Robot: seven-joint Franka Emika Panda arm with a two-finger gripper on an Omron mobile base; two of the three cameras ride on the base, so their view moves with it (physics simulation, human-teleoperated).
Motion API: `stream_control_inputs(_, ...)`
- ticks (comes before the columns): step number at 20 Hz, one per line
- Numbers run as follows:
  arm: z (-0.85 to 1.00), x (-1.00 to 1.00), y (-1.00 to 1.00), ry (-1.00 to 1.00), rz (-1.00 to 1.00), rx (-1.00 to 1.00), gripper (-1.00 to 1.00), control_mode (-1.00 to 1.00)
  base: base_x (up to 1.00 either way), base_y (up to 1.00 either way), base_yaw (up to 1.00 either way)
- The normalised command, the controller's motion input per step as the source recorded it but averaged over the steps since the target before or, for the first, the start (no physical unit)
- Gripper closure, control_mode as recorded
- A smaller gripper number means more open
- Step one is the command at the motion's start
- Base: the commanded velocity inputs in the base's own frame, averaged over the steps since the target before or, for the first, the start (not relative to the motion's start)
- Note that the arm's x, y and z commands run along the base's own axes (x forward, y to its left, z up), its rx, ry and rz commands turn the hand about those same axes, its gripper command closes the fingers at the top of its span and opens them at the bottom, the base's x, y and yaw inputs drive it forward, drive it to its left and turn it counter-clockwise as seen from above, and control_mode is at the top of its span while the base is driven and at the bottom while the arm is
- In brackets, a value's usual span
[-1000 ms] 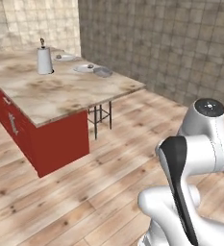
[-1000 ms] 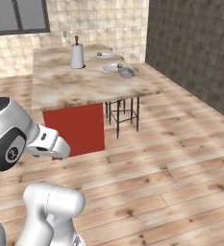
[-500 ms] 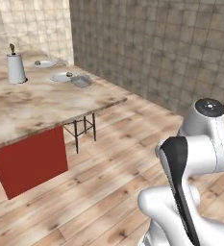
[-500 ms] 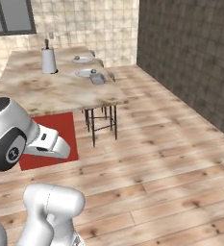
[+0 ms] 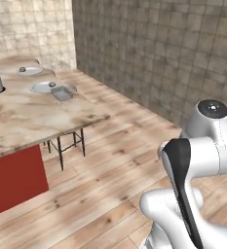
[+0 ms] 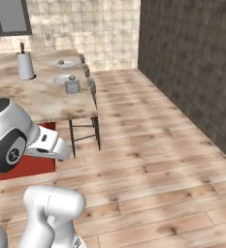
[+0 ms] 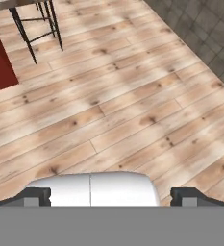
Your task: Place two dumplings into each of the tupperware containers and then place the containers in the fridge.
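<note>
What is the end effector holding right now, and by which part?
Nothing is held. The end effector is open, its fingertips set wide apart over bare wooden floor, with nothing between them.

A marble-patterned counter (image 6: 41, 99) is occupying the upper left, with a red cabinet face (image 6: 24, 164) showing beneath its near edge. A white cylindrical canister (image 6: 25, 65) with a dark stick rising from its top is standing on the counter toward the far left side. Two round white plates (image 6: 66, 63) (image 6: 62, 80) are lying on the counter to the right of the canister, each carrying a small dark item. One grey tupperware container (image 6: 72, 86) is sitting just beside the nearer plate. A dark metal stool (image 6: 84, 131) is standing under the counter's right end. The white arm (image 6: 17, 140) is rising in front of the cabinet face.
</note>
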Motion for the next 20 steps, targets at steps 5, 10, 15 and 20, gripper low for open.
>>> stream_control_inputs(5,0.0,0.0,0.0,0.0,0.0,0.0,-1.0,1.0,1.0,-1.0,0.25)
stream_control_inputs(10,0.0,0.0,0.0,0.0,0.0,0.0,-1.0,1.0,1.0,-0.98,0.26)
stream_control_inputs(15,0.0,0.0,0.0,0.0,0.0,0.0,-1.0,1.0,1.0,-0.77,0.26)
stream_control_inputs(20,0.0,0.0,0.0,0.0,0.0,0.0,-1.0,1.0,1.0,-0.6,0.31)
